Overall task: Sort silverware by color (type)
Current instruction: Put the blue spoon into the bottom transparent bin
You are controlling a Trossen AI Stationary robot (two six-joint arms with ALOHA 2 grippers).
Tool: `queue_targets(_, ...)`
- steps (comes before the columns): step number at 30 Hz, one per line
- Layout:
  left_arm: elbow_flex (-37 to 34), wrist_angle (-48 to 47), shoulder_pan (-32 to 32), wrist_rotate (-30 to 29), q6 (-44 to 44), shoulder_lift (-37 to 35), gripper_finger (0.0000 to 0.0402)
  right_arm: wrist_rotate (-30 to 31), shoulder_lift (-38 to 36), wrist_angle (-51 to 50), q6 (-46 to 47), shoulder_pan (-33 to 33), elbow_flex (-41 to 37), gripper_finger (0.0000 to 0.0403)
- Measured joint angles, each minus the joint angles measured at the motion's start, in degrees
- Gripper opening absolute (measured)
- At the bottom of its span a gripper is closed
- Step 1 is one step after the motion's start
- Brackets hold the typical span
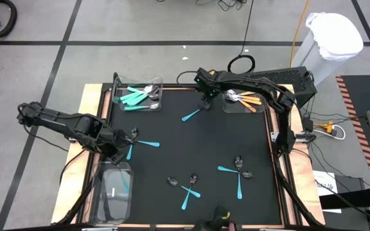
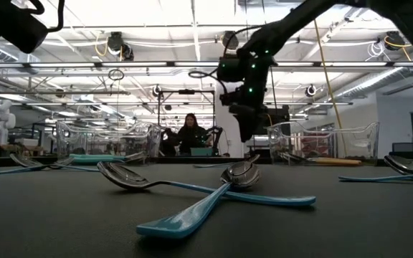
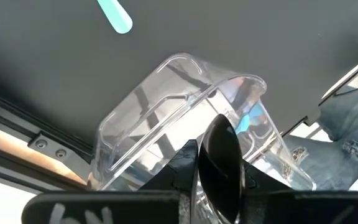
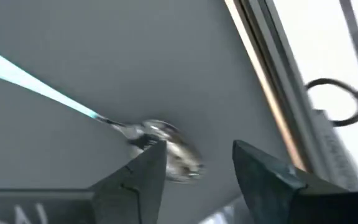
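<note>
Now my right jaws (image 4: 197, 165) stand parted over a teal spoon (image 1: 192, 114) on the tabletop (image 1: 198, 147) — left jaws (image 1: 124, 142) closed on a spoon (image 3: 221, 158), near a clear bin (image 3: 166, 112).

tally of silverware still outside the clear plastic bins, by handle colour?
Teal plastic-handled pieces lying on the black mat: 7
Teal-handled spoon held in the left gripper: 1
Orange plastic-handled pieces, loose: 0
Total: 8
</note>
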Motion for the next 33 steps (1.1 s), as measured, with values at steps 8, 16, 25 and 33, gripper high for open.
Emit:
queue_targets(8,0.0,-0.64,0.0,-1.26,0.08,0.0,0.0037,0.32,9.45,-11.2,-11.76,-1.51,12.09,0.0191)
queue_targets(16,0.0,-3.73,-0.32,-5.71,-4.14,0.0,0.0037,-0.6,14.98,-18.56,-14.44,-1.8,16.29,0.0174)
queue_targets(25,0.0,-0.42,-2.64,6.96,-0.06,0.01,0.0037,-4.28,15.46,-19.72,-15.1,-1.94,16.09,0.0161)
queue_targets(33,0.0,-0.56,-3.65,5.86,-0.01,0.8,0.0114,-4.43,15.46,-19.19,-12.64,-2.0,16.05,0.0113)
